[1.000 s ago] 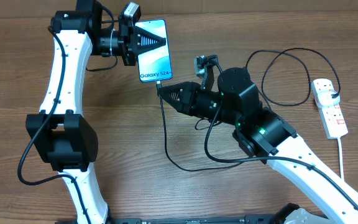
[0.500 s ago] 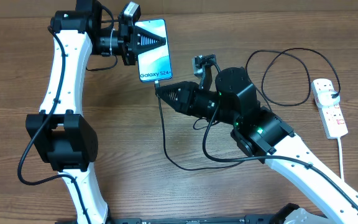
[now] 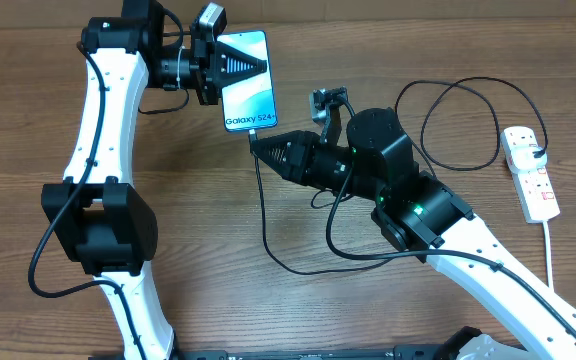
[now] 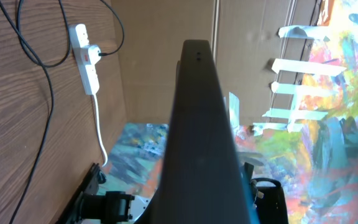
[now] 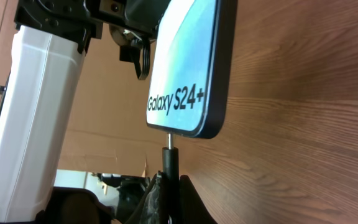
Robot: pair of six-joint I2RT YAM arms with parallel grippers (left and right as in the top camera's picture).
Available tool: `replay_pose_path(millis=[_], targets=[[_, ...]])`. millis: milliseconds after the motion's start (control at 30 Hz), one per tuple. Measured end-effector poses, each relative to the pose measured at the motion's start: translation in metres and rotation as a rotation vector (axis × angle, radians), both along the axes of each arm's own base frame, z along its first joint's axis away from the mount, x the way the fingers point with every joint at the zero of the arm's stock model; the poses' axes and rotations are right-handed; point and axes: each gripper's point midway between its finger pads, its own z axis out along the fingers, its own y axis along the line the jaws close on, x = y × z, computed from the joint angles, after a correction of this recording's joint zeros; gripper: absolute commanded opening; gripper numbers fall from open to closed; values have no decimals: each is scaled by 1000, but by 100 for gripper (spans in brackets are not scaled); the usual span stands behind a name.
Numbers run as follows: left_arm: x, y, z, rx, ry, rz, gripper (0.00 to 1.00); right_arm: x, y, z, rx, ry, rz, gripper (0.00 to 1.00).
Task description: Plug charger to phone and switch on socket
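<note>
The phone (image 3: 245, 82) with its light blue "Galaxy S24+" screen is held in my left gripper (image 3: 230, 68), which is shut on its upper part. In the left wrist view its dark edge (image 4: 202, 124) fills the middle. My right gripper (image 3: 259, 145) is shut on the charger connector (image 5: 169, 159), whose metal tip meets the bottom edge of the phone (image 5: 185, 68). The black charger cable (image 3: 268, 235) loops over the table to the white socket (image 3: 531, 172) at the far right, also seen in the left wrist view (image 4: 86, 57).
The socket's white cord (image 3: 549, 250) runs toward the front right edge. The cable makes a loop (image 3: 458, 125) behind my right arm. Both arm bases stand at the table's front.
My right gripper still holds the connector with its tip at the phone's bottom edge. The left arm and phone have not moved.
</note>
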Motion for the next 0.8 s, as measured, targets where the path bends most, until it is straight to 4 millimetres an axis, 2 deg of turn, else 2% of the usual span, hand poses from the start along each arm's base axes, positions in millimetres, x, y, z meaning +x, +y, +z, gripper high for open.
replay_pose_path(millis=[800], targets=[[0,0,0,0,-6,0,4,2,-1,0,25,60,-31,4]])
